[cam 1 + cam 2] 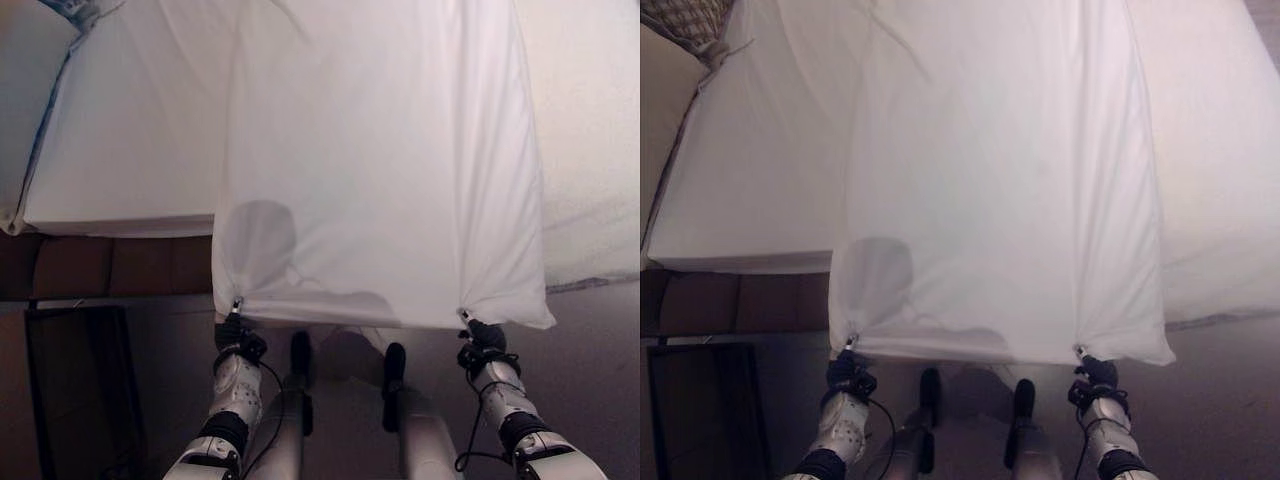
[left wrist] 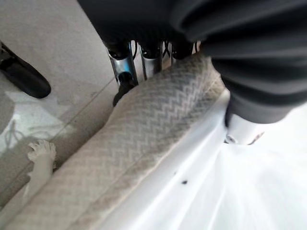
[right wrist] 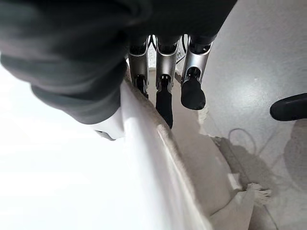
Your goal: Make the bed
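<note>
Item: white sheet (image 1: 380,160), with a woven herringbone blanket (image 2: 144,139) gathered along its near hem. Soft, light, limp; judged prone to slipping. Stretched forward from both hands over the bed (image 1: 130,150). Left hand (image 1: 232,332) and right hand (image 1: 478,345) each clench 1 hem corner, the best hold. Containers: none seen.

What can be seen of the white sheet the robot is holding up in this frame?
The white sheet is a smooth, thin-looking cloth, stretched out from the mattress towards the robot and hanging past the bed's near edge. Its near hem is held at two corners: the left hand pinches one, the right hand the other, with small puckers at both grips. The wrist views show a beige herringbone-woven layer with a fringe under the white cloth, caught in the fingers too.
</note>
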### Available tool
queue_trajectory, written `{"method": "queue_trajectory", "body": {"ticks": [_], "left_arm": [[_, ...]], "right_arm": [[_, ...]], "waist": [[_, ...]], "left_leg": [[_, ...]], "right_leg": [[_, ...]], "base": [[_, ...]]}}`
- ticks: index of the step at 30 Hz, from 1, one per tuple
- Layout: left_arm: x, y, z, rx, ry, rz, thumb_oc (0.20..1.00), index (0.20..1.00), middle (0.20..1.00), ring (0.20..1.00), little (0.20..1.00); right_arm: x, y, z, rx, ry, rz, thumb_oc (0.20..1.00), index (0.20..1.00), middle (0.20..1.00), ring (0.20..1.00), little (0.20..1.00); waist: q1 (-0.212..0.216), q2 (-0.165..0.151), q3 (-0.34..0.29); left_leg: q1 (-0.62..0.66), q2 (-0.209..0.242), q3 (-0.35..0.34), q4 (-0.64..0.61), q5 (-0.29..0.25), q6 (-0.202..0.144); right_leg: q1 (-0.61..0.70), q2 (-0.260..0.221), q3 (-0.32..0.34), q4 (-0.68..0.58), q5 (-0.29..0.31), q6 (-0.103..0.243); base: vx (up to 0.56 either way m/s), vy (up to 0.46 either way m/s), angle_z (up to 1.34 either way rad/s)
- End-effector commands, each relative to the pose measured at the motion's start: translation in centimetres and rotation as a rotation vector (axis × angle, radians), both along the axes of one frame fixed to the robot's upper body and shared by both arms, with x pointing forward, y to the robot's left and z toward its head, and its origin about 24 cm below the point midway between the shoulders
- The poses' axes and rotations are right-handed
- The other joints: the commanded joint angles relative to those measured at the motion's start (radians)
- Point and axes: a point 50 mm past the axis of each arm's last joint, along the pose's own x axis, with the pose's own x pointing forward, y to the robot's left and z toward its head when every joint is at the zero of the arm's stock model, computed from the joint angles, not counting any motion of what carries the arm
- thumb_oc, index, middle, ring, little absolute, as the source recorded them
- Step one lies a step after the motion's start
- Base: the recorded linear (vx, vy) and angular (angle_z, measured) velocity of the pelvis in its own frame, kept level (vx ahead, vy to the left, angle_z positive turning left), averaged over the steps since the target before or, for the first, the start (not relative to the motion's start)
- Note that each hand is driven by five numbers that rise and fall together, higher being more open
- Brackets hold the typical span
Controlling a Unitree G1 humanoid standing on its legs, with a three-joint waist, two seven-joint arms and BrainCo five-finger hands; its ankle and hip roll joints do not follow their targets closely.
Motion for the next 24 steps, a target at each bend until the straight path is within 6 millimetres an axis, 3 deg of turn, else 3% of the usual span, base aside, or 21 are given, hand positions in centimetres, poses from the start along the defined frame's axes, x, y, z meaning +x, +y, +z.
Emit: {"method": "queue_trajectory", "body": {"ticks": [1,3,9,15,20,22,23,24], "left_arm": [[-9.4,5.5,-5.9,0.022,0.381,0.269,0.605,0.605,0.605,0.605,0.605],[-10.2,5.5,-6.4,0.039,0.428,0.237,1.0,1.0,1.0,1.0,1.0],[-13.4,4.9,-8.1,0.075,0.585,0.142,1.0,1.0,1.0,1.0,1.0],[-16.4,3.6,-9.5,0.153,0.721,-0.093,1.0,1.0,1.0,1.0,1.0],[-17.0,3.2,-9.8,0.163,0.762,-0.152,1.0,1.0,1.0,1.0,1.0],[-16.1,3.0,-9.5,0.235,0.739,-0.216,1.0,1.0,1.0,1.0,1.0],[-13.7,2.5,-8.6,0.365,0.654,-0.341,1.0,1.0,1.0,1.0,1.0],[-13.7,2.5,-8.6,0.365,0.654,-0.341,1.0,1.0,1.0,1.0,1.0]], "right_arm": [[-8.8,-0.8,-6.1,-0.024,0.387,-0.038,1.0,1.0,1.0,1.0,1.0],[-8.9,-0.7,-6.3,-0.041,0.402,-0.015,1.0,1.0,1.0,1.0,1.0],[-10.0,-0.4,-7.0,-0.064,0.471,0.031,1.0,1.0,1.0,1.0,1.0],[-11.4,-0.2,-7.6,-0.072,0.523,0.075,1.0,1.0,1.0,1.0,1.0],[-11.6,0.2,-7.9,-0.071,0.543,0.1,1.0,1.0,1.0,1.0,1.0],[-11.2,0.7,-7.8,-0.073,0.525,0.123,1.0,1.0,1.0,1.0,1.0],[-10.6,0.7,-7.5,-0.088,0.502,0.13,1.0,1.0,1.0,1.0,1.0],[-10.6,0.7,-7.5,-0.088,0.502,0.13,1.0,1.0,1.0,1.0,1.0]], "waist": [[0.045,-0.03,-0.001],[0.047,-0.032,-0.006],[0.053,-0.03,-0.023],[0.05,-0.026,-0.041],[0.047,-0.029,-0.05],[0.044,-0.032,-0.056],[0.042,-0.031,-0.057],[0.042,-0.031,-0.057]], "left_leg": [[-0.052,-0.043,0.002,0.01,-0.001,-0.003],[-0.049,-0.041,0.0,0.004,0.001,-0.003],[-0.03,-0.042,-0.003,-0.014,0.005,-0.001],[-0.015,-0.046,-0.005,-0.017,0.003,0.003],[-0.004,-0.044,-0.003,-0.022,0.0,0.003],[-0.003,-0.044,-0.001,-0.023,-0.001,0.002],[-0.005,-0.045,-0.005,-0.019,-0.003,0.002],[-0.005,-0.045,-0.005,-0.019,-0.003,0.002]], "right_leg": [[-0.05,-0.023,0.041,-0.128,0.189,0.038],[-0.043,-0.024,0.039,-0.135,0.192,0.04],[-0.019,-0.023,0.039,-0.161,0.205,0.043],[0.0,-0.025,0.041,-0.177,0.211,0.047],[0.009,-0.025,0.042,-0.184,0.21,0.047],[0.013,-0.026,0.041,-0.186,0.21,0.048],[0.013,-0.026,0.041,-0.184,0.206,0.048],[0.013,-0.026,0.041,-0.184,0.206,0.048]], "base": [[0.0,0.0,0.0],[0.0,0.0,0.0],[0.0,0.0,0.0],[0.01,-0.001,0.0],[0.02,-0.01,0.02],[0.03,-0.016,0.02],[0.0,0.0,0.0],[0.0,0.0,0.0]]}}
